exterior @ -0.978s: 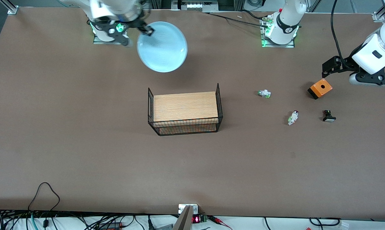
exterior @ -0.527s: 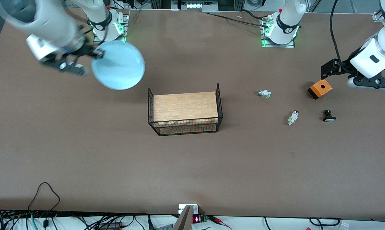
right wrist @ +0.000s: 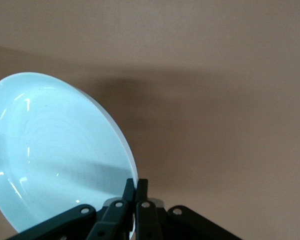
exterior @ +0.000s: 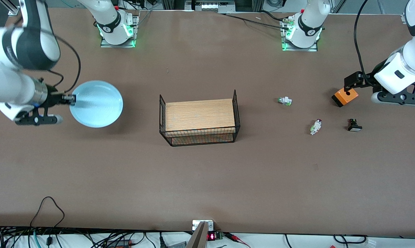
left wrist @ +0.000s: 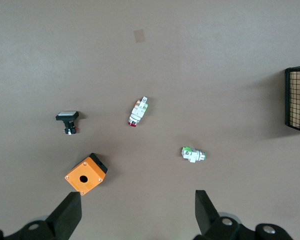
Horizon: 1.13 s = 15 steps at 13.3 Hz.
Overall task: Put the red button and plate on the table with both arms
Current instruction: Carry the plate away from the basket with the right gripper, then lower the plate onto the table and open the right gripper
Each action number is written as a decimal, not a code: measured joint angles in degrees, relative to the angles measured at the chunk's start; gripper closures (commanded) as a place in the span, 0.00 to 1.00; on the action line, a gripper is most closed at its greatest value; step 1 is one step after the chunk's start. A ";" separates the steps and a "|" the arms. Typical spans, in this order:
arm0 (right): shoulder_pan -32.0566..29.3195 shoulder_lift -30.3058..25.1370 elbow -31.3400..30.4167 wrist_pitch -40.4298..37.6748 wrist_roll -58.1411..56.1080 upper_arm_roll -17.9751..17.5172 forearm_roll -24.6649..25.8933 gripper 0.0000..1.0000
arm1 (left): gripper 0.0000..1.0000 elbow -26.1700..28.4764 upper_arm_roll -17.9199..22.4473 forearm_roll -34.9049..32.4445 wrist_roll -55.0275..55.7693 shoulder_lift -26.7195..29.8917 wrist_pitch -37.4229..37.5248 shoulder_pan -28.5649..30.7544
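While looking first at the right end effector (exterior: 70,99): clenched on the rim of the plate (exterior: 97,104), with fingers (right wrist: 129,192) pressed together over the edge in the right wrist view. Holds the plate tilted, not flat, with a shadow beneath, so judged as not yet resting on the worktop (exterior: 207,179). Has carried it within the last second from near the right arm's base to the right arm's end of the worktop, well apart from the wire rack (exterior: 199,118). Suggests the transport is nearly finished. Remains only to lower, level and let go.

Turning to the left end effector (exterior: 348,82): released, fingers (left wrist: 70,212) wide apart in the left wrist view, grasping nothing. Hovers over the orange box (exterior: 345,96), and has drifted a little toward it during the same second.

Farther out, found the red button (exterior: 316,126) lying on its side on the worktop, unmoved, nearer to the front camera than the orange box. Sits between the green-capped piece (exterior: 284,101) and the black piece with white cap (exterior: 354,125), apart from both.

Probably needs a shift over the red button and a descent before any closing. Being small and lying down, could roll or slip out during the pinch.
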<state>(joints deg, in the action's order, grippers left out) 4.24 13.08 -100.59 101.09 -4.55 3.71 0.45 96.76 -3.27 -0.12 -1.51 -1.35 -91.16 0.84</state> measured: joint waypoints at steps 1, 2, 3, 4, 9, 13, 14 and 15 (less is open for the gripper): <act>-0.81 1.57 -0.62 3.16 -2.20 0.00 0.00 1.00 | 0.00 -0.01 0.00 0.00 0.00 0.00 0.00 0.00; -1.35 3.20 -1.02 6.18 -3.98 0.00 0.00 1.00 | 0.00 -0.05 0.00 0.00 0.00 0.00 -0.01 0.00; -1.62 4.81 -1.16 8.79 -5.39 -0.02 0.00 1.00 | 0.00 -0.08 0.00 0.00 0.00 0.00 -0.01 0.00; -1.73 6.43 -1.21 11.25 -6.50 -0.10 0.00 1.00 | 0.00 -0.11 0.00 0.00 0.00 0.00 -0.01 0.00; -1.74 12.06 -1.29 20.41 -8.73 -0.67 -0.01 1.00 | 0.00 -0.19 -0.01 0.00 0.00 0.00 -0.01 -0.01; -1.74 15.12 -1.30 25.53 -9.91 -0.69 -0.01 1.00 | 0.00 -0.32 -0.05 0.00 0.00 0.00 -0.03 -0.03; -1.74 16.00 -1.31 27.13 -10.14 -0.69 -0.01 1.00 | 0.00 -0.34 -0.06 0.00 0.00 0.00 -0.03 -0.03; -1.74 16.89 -1.31 28.59 -10.29 -0.70 -0.01 1.00 | 0.00 -0.35 -0.06 0.00 0.00 0.00 -0.03 -0.03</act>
<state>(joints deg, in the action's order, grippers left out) 2.49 29.97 -101.90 129.68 -14.83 3.01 0.44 96.41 -3.33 -0.12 -1.51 -1.35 -91.19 0.80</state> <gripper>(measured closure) 0.974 0.000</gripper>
